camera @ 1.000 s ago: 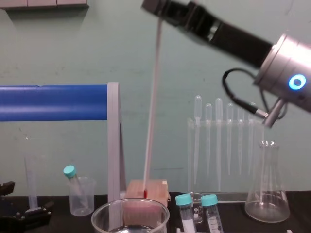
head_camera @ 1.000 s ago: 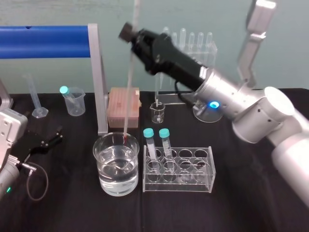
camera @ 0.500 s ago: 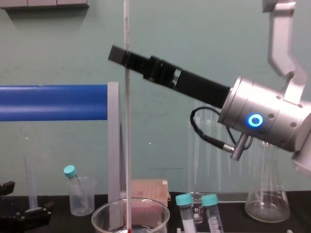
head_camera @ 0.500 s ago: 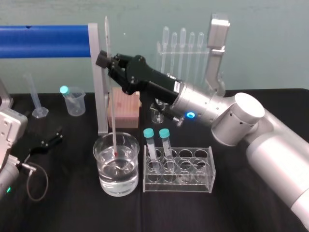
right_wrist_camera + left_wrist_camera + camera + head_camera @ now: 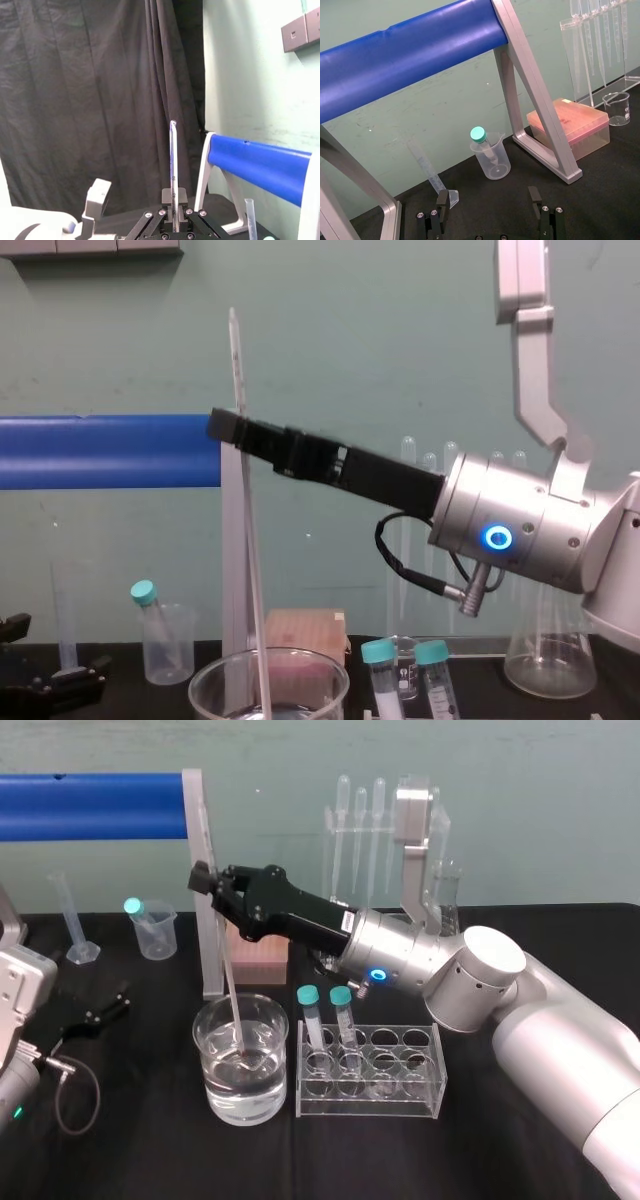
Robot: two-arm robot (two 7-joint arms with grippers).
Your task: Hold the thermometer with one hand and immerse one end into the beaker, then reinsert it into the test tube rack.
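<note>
My right gripper (image 5: 206, 883) is shut on the thermometer (image 5: 228, 982), a long thin whitish rod that slants down into the beaker (image 5: 214, 1065). Its lower end sits in the water inside this wide clear glass. In the chest view the thermometer (image 5: 250, 560) passes through the right gripper (image 5: 222, 427) and drops behind the beaker's rim (image 5: 215, 680). The right wrist view shows the rod (image 5: 173, 160) clamped between the fingers of the right gripper (image 5: 173, 201). The clear test tube rack (image 5: 420, 1085) stands just right of the beaker. My left gripper (image 5: 488, 192) rests open and empty at the table's left.
Two teal-capped tubes (image 5: 308, 995) stand in the rack's left end. A blue bar on a grey frame (image 5: 205, 900) rises behind the beaker, beside a pink tip box (image 5: 262, 948). A small cup with a capped tube (image 5: 152, 930), a graduated cylinder (image 5: 75, 925), a pipette stand (image 5: 365, 820) and a conical flask (image 5: 548, 650) line the back.
My right arm has come down and to the left, lowering the thermometer. Its red tip has gone from the beaker's rim down into the water, and the rod now tilts.
</note>
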